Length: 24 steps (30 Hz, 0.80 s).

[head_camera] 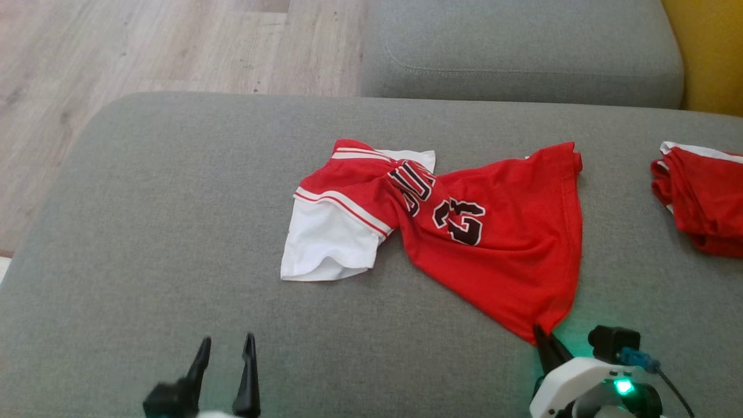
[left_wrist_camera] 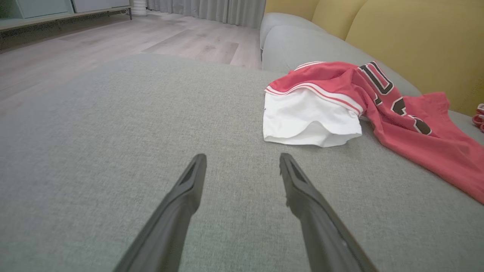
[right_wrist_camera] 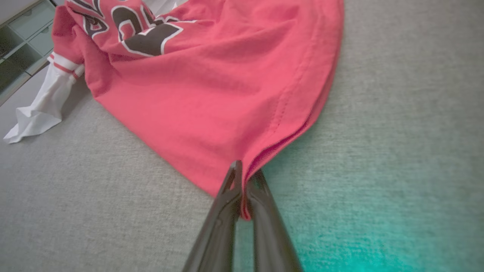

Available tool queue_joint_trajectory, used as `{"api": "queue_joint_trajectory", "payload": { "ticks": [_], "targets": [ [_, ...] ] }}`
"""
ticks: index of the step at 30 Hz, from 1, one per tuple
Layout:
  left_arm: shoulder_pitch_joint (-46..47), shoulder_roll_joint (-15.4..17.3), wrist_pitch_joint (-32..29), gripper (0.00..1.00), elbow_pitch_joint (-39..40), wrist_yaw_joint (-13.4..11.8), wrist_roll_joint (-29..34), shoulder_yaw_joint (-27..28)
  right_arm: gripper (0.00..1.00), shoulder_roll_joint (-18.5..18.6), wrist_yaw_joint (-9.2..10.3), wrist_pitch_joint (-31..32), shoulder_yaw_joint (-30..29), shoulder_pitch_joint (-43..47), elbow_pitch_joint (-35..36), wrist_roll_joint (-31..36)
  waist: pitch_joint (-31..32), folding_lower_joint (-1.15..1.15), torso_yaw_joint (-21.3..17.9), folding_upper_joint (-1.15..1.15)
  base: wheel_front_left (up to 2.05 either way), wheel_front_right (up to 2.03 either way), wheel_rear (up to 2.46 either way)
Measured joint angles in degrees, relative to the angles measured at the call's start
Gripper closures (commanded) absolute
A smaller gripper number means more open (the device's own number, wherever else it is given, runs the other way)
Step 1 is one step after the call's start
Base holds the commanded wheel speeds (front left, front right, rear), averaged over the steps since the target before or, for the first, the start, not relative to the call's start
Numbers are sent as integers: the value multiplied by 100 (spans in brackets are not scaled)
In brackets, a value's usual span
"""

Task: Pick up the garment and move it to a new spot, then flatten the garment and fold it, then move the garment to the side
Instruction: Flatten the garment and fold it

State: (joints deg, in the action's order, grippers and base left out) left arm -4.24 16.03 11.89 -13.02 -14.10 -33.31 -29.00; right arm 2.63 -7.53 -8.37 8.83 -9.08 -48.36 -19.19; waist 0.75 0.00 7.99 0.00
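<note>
The garment (head_camera: 493,244) is a red jersey with black number 23 and white sleeves, lying twisted on the grey sofa cushion (head_camera: 174,232). In the left wrist view the garment (left_wrist_camera: 378,109) lies ahead to the right, white sleeve nearest. My right gripper (head_camera: 544,337) is shut on the garment's near bottom corner; in the right wrist view the red hem (right_wrist_camera: 245,166) is pinched between the two dark fingers of the right gripper (right_wrist_camera: 245,173). My left gripper (head_camera: 227,342) stands open over bare cushion, well left of the garment, and its gripper (left_wrist_camera: 242,158) holds nothing.
Another red garment (head_camera: 702,197) lies bunched at the cushion's right edge. A second grey cushion (head_camera: 522,52) sits behind, with yellow upholstery (head_camera: 708,52) at the far right. Wooden floor (head_camera: 145,46) lies beyond the cushion's left and far edges.
</note>
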Motion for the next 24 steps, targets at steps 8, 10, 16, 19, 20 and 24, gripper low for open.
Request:
{"api": "queue_joint_trajectory", "payload": {
  "ticks": [8, 10, 16, 19, 20, 24],
  "targets": [
    [1078, -176, -571, 0, -865, 186, -221, -18, 100, 0, 0, -129, -196, -322, 5, 290, -171, 0, -307, 0, 0, 0, 0],
    [1393, -318, -677, 0, -1232, 214, -327, 7, 100, 0, 0, -122, -167, -369, 122, 331, -256, 1, -390, 0, 0, 0, 0],
    [2163, -575, -734, 0, -2284, 357, -571, 208, 100, 1, 0, -7, -5, -507, 489, 365, -547, 1, -643, 0, 0, 0, 0],
    [2475, -652, -750, 0, -2722, 459, -588, 201, 100, 2, 0, 41, 49, -557, 656, 365, -670, 1, -759, 0, 0, 0, 0],
    [2556, -675, -783, 0, -2843, 513, -589, 183, 100, 2, 0, 52, 63, -559, 717, 365, -703, 1, -792, 0, 0, 0, 0],
    [2742, -829, -849, 0, -3242, 641, -601, 118, 100, 2, 0, 125, 88, -557, 879, 365, -789, 1, -879, 0, 0, 0, 0]
  ]
}}
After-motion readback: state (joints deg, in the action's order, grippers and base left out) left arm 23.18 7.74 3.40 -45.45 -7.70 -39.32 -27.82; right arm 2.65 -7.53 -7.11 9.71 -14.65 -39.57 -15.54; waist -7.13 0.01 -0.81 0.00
